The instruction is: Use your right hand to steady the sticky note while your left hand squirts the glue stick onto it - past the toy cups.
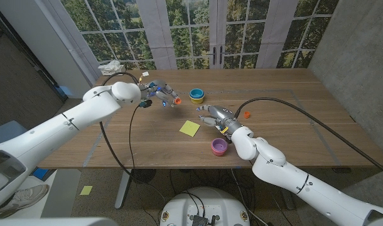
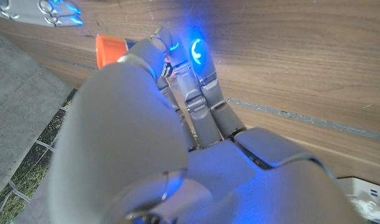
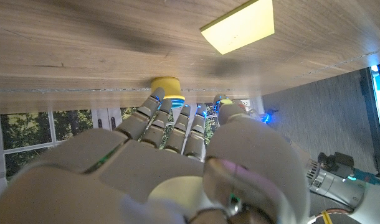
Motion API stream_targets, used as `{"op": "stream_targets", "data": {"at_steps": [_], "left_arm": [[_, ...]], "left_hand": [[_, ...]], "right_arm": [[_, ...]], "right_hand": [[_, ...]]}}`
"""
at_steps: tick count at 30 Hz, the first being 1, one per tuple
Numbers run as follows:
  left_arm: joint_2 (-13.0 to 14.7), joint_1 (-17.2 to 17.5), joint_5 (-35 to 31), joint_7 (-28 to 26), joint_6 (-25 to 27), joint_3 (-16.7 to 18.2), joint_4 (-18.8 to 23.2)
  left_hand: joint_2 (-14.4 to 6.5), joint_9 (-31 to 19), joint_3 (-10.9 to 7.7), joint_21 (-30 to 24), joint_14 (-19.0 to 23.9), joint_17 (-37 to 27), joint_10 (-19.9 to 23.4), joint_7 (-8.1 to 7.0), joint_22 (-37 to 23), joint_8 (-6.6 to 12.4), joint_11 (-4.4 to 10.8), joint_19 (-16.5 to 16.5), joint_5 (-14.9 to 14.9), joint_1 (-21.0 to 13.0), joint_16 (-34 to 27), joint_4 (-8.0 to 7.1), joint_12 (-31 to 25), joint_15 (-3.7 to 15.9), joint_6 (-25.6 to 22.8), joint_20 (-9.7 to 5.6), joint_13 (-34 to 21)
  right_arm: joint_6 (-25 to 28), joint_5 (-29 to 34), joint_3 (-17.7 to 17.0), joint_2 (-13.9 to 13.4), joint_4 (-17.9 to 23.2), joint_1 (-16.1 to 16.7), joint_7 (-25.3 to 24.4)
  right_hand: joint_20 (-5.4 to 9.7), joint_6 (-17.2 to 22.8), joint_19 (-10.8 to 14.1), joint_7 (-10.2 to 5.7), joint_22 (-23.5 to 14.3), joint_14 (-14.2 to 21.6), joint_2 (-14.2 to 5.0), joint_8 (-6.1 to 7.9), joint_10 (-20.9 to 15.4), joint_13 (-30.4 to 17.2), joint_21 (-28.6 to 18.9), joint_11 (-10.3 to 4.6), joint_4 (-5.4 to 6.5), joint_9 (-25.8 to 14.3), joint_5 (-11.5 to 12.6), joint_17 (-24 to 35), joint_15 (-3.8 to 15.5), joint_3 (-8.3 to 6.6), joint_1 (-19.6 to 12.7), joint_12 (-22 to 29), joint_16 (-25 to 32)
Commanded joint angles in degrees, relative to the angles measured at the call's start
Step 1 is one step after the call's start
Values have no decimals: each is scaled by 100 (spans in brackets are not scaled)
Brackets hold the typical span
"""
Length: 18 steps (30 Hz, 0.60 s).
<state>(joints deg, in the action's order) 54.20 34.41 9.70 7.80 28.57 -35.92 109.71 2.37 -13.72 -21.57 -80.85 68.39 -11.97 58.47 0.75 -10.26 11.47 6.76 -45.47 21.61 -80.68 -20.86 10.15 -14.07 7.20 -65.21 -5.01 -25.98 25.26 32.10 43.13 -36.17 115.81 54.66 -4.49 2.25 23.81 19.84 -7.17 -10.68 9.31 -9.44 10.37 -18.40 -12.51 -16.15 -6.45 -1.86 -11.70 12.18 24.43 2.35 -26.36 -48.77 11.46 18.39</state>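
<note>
The right hand (image 1: 215, 117) is held just right of the sticky note (image 1: 189, 129), fingers loosely apart, nothing gripped. The note is a flat yellow square on bare wood. A purple cup (image 1: 218, 147) stands nearer; it is empty. Farther left, the glue stick (image 1: 169, 98), orange-capped, is gripped by the left hand (image 1: 155, 90). A yellow-and-blue cup (image 1: 196, 95) stands beyond.
</note>
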Motion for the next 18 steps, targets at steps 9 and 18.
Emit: {"op": "stream_targets", "data": {"at_steps": [9,18], "left_arm": [[-22,301,-1694,-673,-489,-154,-109],[-21,365,-2566,-791,-636,-267,-169]], "left_hand": [[-86,-14,-10,31,571,3,962,37,-29,16,84,25,15,-3,39,-39,32,671,-117,-693,-15],[-92,-12,-3,36,540,1,945,-14,-32,22,152,42,-3,19,58,-46,63,673,-126,-692,6]], "right_arm": [[-932,-1897,-558,10,-351,88,-486],[-1293,-2501,-646,-26,-522,47,-475]], "right_hand": [[237,-51,13,41,-1,-11,-6,45,15,-12,1,67,7,0,57,-13,686,87,126,13,-9],[233,-73,2,78,-1,-20,-14,52,29,-8,11,78,7,6,74,-27,663,147,213,19,-20]]}}
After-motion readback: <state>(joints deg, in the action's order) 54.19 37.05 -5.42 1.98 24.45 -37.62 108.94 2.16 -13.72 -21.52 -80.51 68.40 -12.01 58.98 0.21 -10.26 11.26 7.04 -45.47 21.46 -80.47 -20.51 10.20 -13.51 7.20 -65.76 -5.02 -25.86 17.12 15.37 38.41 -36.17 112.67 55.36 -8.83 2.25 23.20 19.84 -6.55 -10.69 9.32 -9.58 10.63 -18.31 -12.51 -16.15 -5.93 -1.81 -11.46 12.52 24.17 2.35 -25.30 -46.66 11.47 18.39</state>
